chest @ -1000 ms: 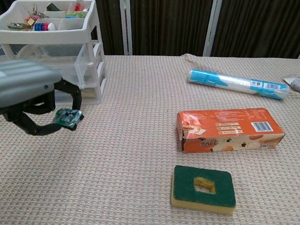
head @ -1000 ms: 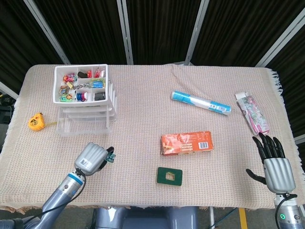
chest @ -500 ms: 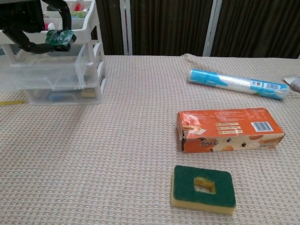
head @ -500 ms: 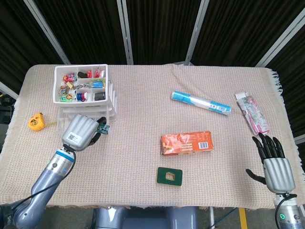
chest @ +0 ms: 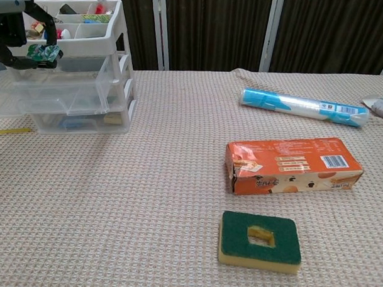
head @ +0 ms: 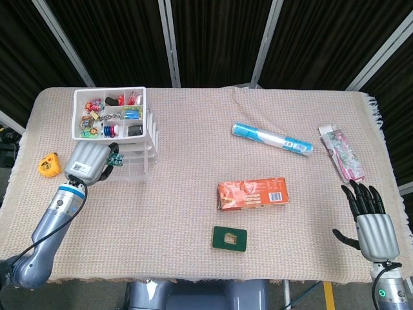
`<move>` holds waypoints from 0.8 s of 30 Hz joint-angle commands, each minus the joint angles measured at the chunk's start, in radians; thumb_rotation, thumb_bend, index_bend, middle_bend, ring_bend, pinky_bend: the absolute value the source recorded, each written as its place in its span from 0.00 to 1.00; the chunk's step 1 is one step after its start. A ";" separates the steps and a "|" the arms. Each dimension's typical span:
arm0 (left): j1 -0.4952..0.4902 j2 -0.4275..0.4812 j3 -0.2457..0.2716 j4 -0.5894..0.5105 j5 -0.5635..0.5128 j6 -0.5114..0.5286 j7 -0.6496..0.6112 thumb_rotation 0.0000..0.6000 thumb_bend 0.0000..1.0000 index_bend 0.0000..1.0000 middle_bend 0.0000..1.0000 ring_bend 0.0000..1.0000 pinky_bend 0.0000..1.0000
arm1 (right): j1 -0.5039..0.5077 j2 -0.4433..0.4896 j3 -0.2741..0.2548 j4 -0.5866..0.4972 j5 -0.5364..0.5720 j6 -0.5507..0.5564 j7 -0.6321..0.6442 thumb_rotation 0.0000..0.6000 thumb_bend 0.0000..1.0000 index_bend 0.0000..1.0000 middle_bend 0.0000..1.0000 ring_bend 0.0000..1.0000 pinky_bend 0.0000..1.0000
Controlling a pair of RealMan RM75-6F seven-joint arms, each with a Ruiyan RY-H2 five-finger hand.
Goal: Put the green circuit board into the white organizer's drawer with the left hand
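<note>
Left hand (head: 87, 161) at 9 o'clock of the table, fingers pinching the green circuit board (chest: 43, 53). Board held aloft over the pulled-out clear drawers of the white organizer (head: 132, 139), not yet inside any. Pick-up and carry look done; lowering into a drawer and letting go remain. Which drawer lies beneath it, cannot tell. Orange box (head: 253, 193) and green sponge (head: 230, 238) near centre, untouched. Right hand (head: 369, 216) at 4 o'clock, fingers spread, holding nothing.
</note>
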 commanded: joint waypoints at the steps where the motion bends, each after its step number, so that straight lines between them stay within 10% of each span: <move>1: -0.011 -0.012 0.020 0.029 -0.022 -0.012 0.008 1.00 0.50 0.61 1.00 0.97 0.78 | 0.000 0.000 0.000 0.000 -0.001 0.001 0.000 1.00 0.00 0.07 0.00 0.00 0.00; 24: -0.039 -0.038 0.071 0.073 -0.062 0.018 0.032 1.00 0.24 0.45 1.00 0.96 0.78 | -0.001 0.001 0.000 -0.002 0.000 0.001 0.004 1.00 0.00 0.07 0.00 0.00 0.00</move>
